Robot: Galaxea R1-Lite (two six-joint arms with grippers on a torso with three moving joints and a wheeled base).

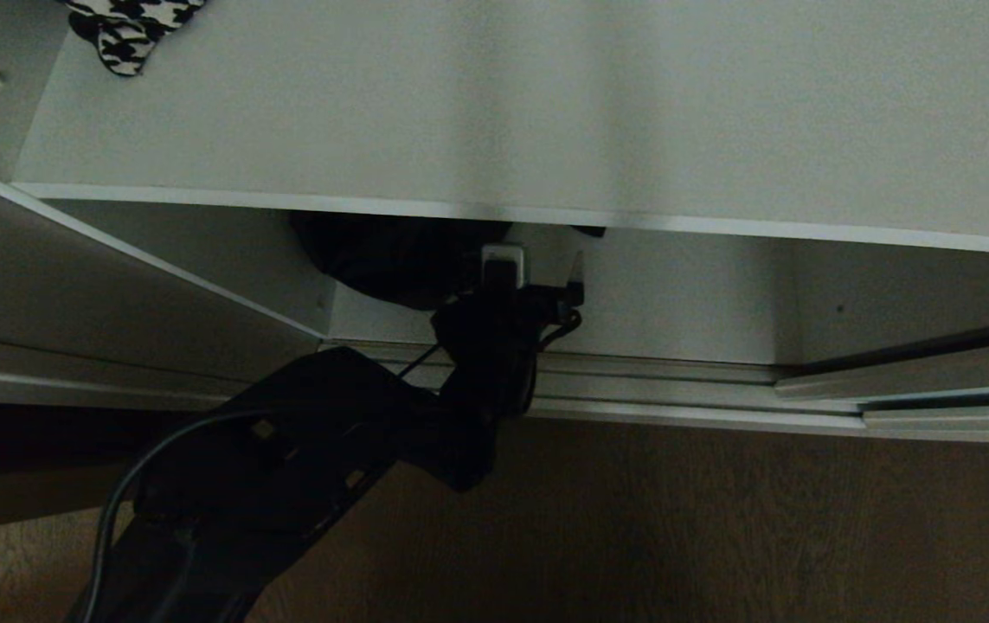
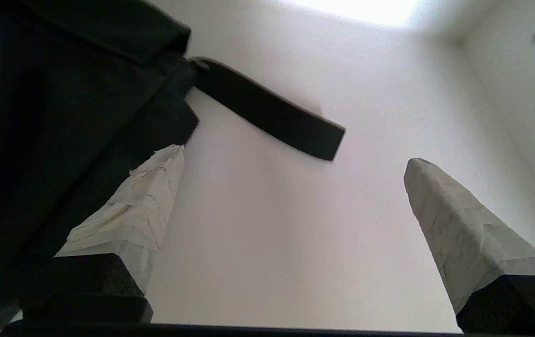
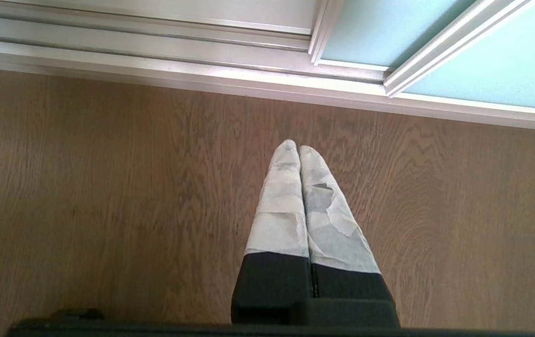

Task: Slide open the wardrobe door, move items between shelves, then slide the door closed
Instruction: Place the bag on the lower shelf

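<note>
The sliding wardrobe door [image 3: 492,75] is a panel of frosted pale aqua-green glass in a thin brushed-silver frame; it stands slid aside to the right of the upper shelf, leaving the wardrobe open. The upper shelf [image 1: 546,112] is a wide, flat, matt white-grey board with a thin white front edge; a black-and-white houndstooth cloth [image 1: 126,30] lies at its far left. Directly under that shelf, a dark fabric item [image 1: 390,260] sits on the lower shelf [image 1: 676,303], its black strap [image 2: 267,110] lying out across the white board.
</note>
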